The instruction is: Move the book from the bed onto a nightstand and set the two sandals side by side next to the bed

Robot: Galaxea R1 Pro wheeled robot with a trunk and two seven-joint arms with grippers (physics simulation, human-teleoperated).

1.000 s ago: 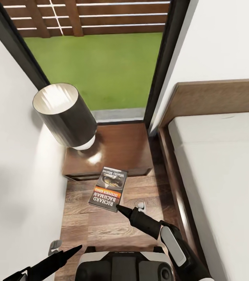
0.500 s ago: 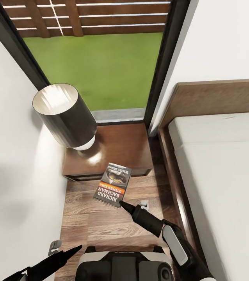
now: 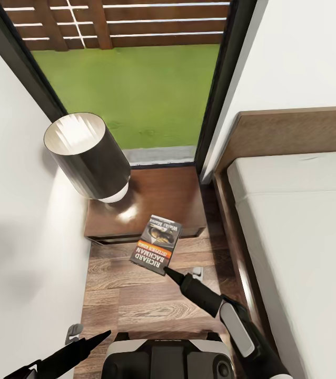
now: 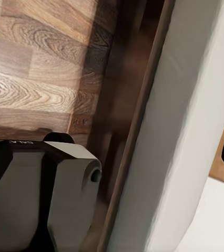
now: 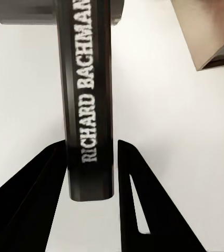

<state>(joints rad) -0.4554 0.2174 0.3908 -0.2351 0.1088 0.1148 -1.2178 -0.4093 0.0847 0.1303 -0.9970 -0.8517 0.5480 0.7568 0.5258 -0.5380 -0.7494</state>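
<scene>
Head view shows the right gripper pinching the book by its near corner, held in the air over the nightstand front edge, beside the lamp; thin, light and stiff, it may pivot, so a grip nearer mid-spine looks safer; left gripper is empty.

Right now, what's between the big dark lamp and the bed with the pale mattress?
In the head view, the dark-brown wooden nightstand top stretches bare between the lamp and the bed; the grey-and-orange book hangs over its near edge.
</scene>
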